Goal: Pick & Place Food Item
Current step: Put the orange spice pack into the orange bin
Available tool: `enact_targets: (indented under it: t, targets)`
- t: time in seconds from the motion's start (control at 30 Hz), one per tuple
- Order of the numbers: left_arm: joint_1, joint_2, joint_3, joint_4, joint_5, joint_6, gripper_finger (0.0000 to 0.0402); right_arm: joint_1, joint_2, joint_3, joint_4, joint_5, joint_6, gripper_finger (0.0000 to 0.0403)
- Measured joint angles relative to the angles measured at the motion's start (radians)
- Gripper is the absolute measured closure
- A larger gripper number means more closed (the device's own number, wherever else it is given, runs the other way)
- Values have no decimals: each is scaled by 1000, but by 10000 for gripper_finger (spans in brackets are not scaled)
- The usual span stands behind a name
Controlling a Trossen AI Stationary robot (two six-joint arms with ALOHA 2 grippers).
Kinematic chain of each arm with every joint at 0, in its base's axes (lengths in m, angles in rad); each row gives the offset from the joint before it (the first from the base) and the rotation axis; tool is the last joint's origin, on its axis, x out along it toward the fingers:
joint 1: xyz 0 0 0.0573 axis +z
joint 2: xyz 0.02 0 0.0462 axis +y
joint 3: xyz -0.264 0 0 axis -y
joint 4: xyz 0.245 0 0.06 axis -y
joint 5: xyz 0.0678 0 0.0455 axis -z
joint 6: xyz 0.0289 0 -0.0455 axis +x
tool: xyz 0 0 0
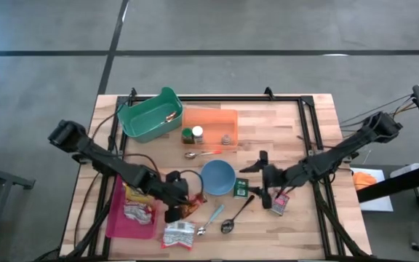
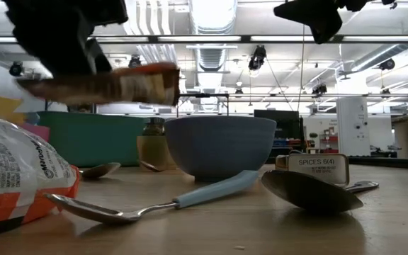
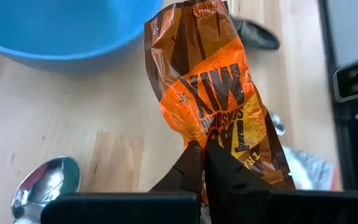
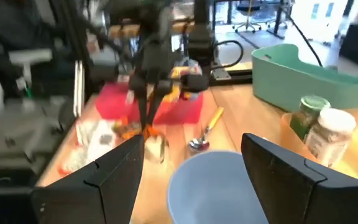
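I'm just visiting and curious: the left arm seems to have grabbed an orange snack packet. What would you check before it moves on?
1. Grip: left gripper is shut on the orange snack packet, pinching one end. Ok.
2. Lifted: in the low view the packet hangs above the table. Ok.
3. Grip security: only a thin edge is pinched; whether it will hold, cannot tell.
4. Neighbours: the blue bowl and the blue-handled spoon lie close by; mind the swing. Ok for now.
5. Other arm: right gripper is open, empty, on the bowl's far side. Ok.
6. Destination: not evident. Cannot tell.
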Motion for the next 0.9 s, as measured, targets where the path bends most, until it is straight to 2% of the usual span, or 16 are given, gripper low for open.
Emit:
enact_targets:
  t: [0.17, 0.27, 0.4, 0.5, 0.7, 0.9]
  targets:
    - [48, -53, 1, -4, 59, -38, 401, 16, 209, 178, -52, 1, -265, 138]
    - [77, -74, 1, -26, 94, -40, 401, 32, 329, 340, -199, 52, -371, 138]
    - [113, -97, 1, -47, 158, -40, 401, 52, 471, 574, -522, 235, -333, 138]
    - [143, -110, 2, -53, 201, -43, 401, 53, 569, 728, -720, 258, -285, 138]
    - [199, -135, 2, -47, 301, -43, 401, 63, 769, 984, -846, 342, -386, 138]
    - [206, -146, 3, 1, 372, -37, 401, 79, 920, 1187, -1032, 424, -447, 138]
